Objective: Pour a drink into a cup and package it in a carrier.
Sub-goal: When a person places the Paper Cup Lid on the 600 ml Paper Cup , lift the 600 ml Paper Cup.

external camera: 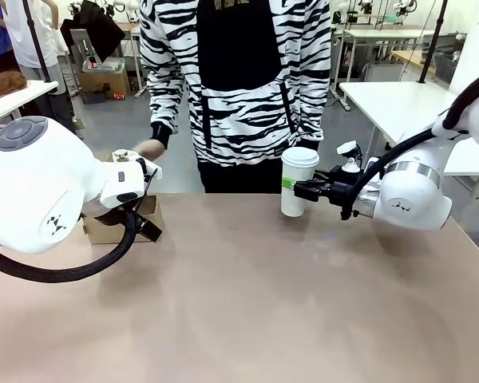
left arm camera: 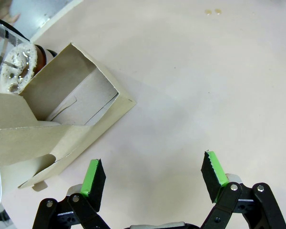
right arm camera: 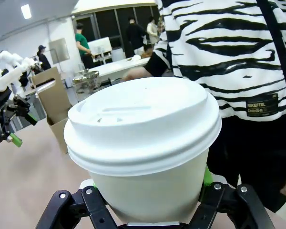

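cup [external camera: 298, 182] is lidded, so the pour looks done; it sits right of centre at the far table [external camera: 247, 303] edge, in front of the person; right gripper [external camera: 310, 190] is clamped on its side; can't tell if it's lifted or resting.
carrier [external camera: 102, 230] well apart at left; the compartment in view is empty.
left to do: move the cup across and seat it in a slot.
left gripper [left arm camera: 153, 171] has jaws wide, holding nothing, just beside the carrier; likely in the approach path.
glass jar [left arm camera: 13, 64] with foam residue touches the carrier's far side; person's hand [external camera: 150, 149] is near it.
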